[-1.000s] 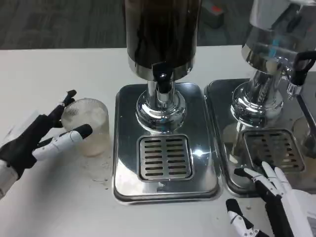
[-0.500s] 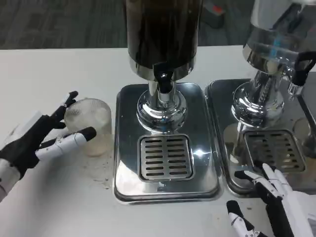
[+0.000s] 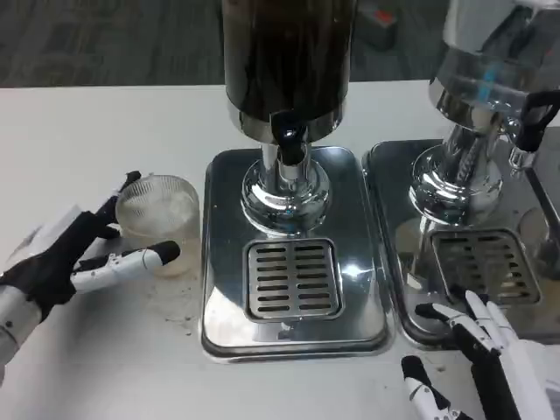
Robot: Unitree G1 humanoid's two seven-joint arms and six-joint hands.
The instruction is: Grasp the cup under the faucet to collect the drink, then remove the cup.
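A clear cup (image 3: 159,223) stands on the white tabletop (image 3: 79,131), left of the dispenser tray (image 3: 219,262) and away from the faucet (image 3: 288,140). The left hand (image 3: 74,258) brackets it, fingers (image 3: 131,258) spread, grip uncertain. The right hand (image 3: 486,350) lies open by the second tray.

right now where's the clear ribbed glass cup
In the head view the clear ribbed glass cup stands on the white table, left of the steel drip tray, between the left hand's fingers.

left hand (image 3: 66,262) fingers spread, right hand (image 3: 486,354) open
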